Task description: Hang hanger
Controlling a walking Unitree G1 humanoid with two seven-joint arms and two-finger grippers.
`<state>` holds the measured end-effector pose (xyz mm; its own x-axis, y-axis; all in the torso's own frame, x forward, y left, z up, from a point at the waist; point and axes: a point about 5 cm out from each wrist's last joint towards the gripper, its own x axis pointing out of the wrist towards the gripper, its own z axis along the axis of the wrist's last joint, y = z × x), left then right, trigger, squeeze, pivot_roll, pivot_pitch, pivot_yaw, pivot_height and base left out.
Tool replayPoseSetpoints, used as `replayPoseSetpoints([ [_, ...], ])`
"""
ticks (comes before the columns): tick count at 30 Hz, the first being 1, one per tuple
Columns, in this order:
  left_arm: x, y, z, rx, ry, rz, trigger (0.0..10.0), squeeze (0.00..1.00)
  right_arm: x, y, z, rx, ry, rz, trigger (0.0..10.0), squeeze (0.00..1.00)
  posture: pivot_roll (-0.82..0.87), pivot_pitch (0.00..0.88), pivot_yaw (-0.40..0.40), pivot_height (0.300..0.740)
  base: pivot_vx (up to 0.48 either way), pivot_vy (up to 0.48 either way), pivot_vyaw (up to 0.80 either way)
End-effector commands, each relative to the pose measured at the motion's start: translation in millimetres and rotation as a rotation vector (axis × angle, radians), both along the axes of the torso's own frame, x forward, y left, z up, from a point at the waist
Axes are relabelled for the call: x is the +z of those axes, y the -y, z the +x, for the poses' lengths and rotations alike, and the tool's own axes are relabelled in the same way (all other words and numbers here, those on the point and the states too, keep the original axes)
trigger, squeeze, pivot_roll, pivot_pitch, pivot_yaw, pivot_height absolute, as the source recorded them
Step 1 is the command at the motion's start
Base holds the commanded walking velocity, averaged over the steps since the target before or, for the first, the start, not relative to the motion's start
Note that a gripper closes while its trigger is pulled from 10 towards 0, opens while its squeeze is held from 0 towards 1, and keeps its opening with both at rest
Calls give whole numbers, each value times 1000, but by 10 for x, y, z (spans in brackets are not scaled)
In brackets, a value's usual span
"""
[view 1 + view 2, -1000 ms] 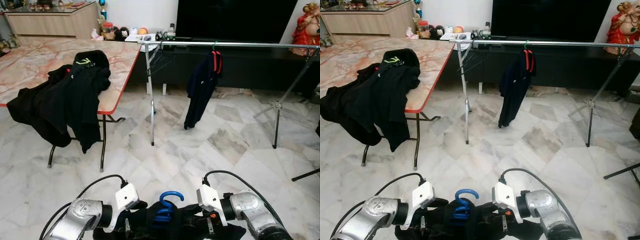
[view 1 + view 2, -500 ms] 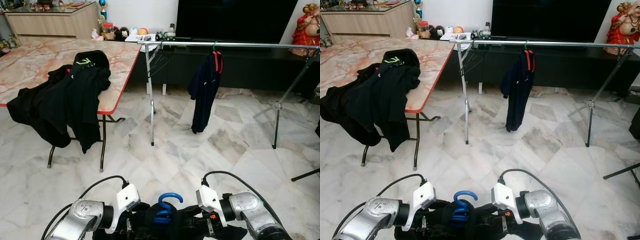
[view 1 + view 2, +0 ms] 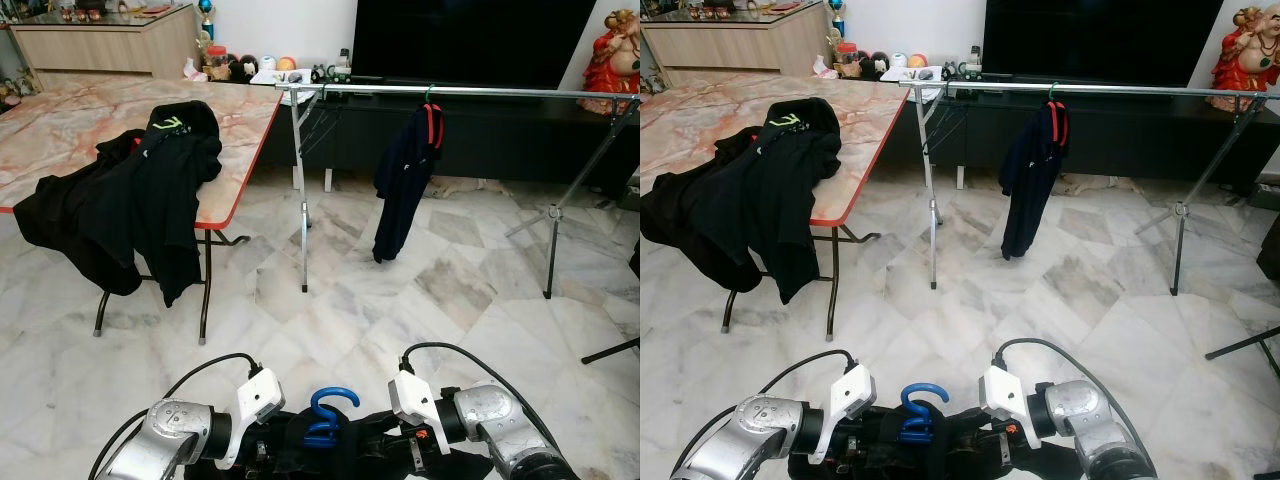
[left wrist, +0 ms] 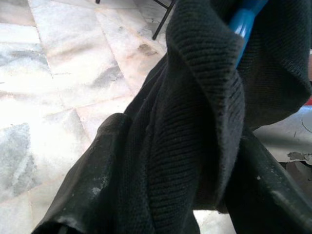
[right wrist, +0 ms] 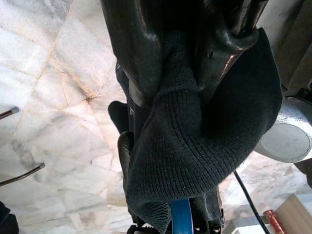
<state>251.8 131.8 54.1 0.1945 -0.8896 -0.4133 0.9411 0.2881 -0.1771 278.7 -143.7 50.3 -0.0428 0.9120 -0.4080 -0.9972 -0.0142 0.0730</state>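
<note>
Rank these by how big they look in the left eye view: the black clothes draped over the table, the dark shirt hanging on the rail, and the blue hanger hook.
1. black clothes on the table: largest.
2. dark shirt on the rail: smaller, though it hangs farther from the camera.
3. blue hanger hook: smallest, despite being nearest.

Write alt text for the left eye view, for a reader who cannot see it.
Both grippers, left and right, hold a dark garment on a blue hanger low in front of the robot. Ahead, a rail carries one dark shirt. To the left, black clothes drape off a table.
</note>
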Motion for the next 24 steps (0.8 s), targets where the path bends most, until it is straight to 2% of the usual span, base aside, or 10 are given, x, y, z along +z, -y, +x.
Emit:
replayPoseSetpoints([
  [1, 37, 32, 14, -10, 2, -22, 0, 0, 94, -55, 47, 22, 35, 38, 10000, 0, 99, 30, -10, 740, 0, 0, 0],
  [24, 55, 45, 13, -13, -2, -41, 0, 0, 78, -48, 40, 20, 29, 30, 10000, 0, 102, 31, -11, 740, 0, 0, 0],
])
